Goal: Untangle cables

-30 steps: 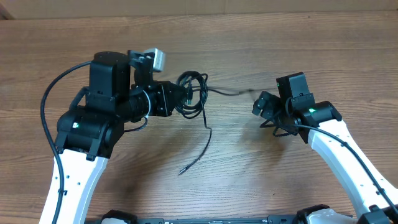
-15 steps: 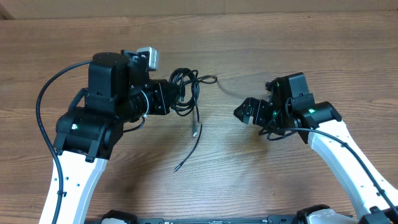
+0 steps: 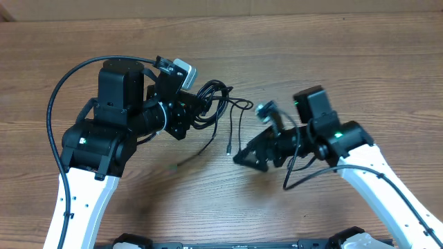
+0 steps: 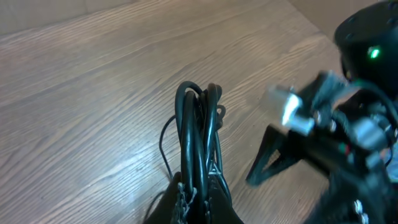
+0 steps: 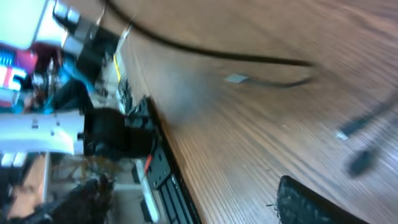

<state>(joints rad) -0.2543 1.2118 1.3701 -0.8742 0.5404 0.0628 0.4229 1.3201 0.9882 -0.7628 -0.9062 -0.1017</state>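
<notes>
Progress looks slight: the cables point(image 3: 213, 102) are bunched in 1 tight clump of loops, lifted off the counter point(image 3: 332, 48) near its middle and clamped in the left tool point(image 3: 196, 109). Its fingers are pressed together on the lower part of the bundle, and in the left wrist view the loops rise straight up out of that grip. Only the ends lie free. 1 thin strand drops from the clump to a silvery plug point(image 3: 228, 149) hanging above the wood. A 2nd strand trails down and to the left, too blurred to follow to its tip. The right tool point(image 3: 243, 156) is held well above the counter just right of that plug, pointing left toward it. Its fingers appear to stand apart with nothing between them. The right wrist view shows 2 fingers wide apart at the lower edge, and a dark strand crossing the wood well ahead of them. As I judge it, nearly all of the work is left. The 2 cords have yet to be parted, the loops drawn out of each other, and each cord laid down on its own. Which loose strand belongs to which cord cannot be told from these views. No box, tray or bin shows anywhere, so nothing here holds anything, and the cords will presumably end up on the bare wood.
</notes>
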